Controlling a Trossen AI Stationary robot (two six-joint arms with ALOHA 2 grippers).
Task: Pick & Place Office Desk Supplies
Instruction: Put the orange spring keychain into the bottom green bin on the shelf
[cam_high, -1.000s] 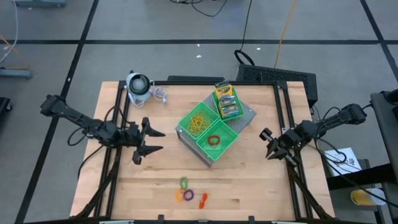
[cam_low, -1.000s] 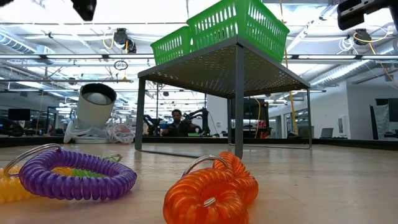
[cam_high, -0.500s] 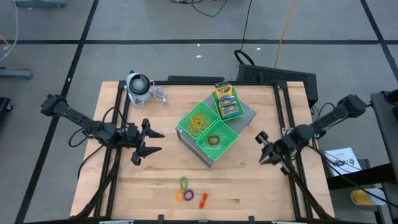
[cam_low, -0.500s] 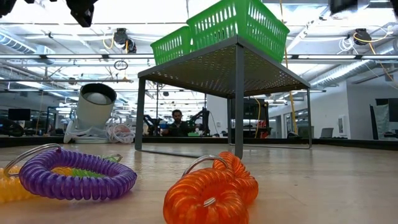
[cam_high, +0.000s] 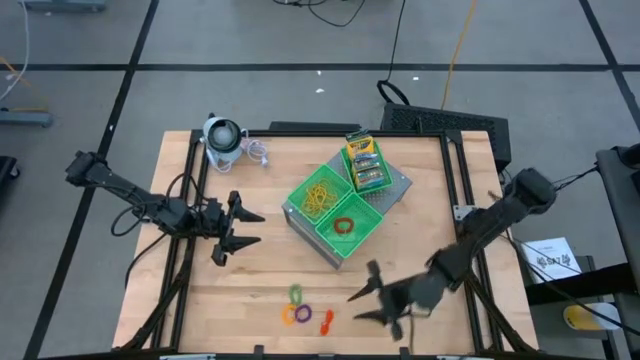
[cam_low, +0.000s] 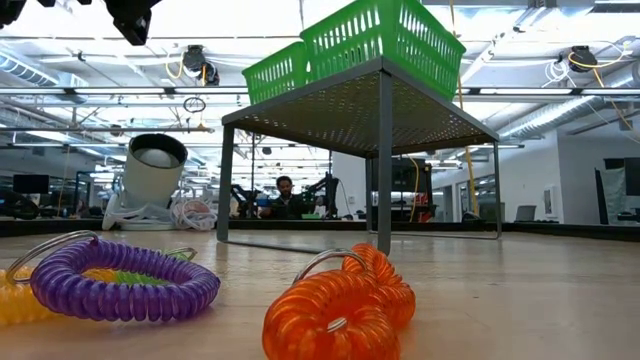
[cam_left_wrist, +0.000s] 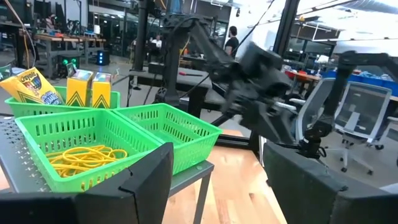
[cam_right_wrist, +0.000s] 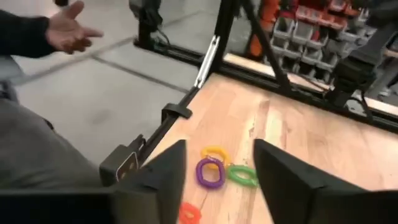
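The right gripper (cam_high: 372, 292) has swung from the frame's right edge down to bottom centre, jaws open, just right of the coiled rings (cam_high: 303, 312); the left gripper (cam_high: 240, 228), open, sits farther off.

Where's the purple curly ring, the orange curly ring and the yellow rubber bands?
purple coiled plastic ring (cam_low: 125, 285), low view, front of coil.
orange coiled plastic ring (cam_low: 335, 310), low view, front coils.
yellow rubber bands (cam_left_wrist: 84, 157), left wrist view, middle of tangle.

High view overhead, low view table-level; both share purple ring (cam_low: 120, 280).
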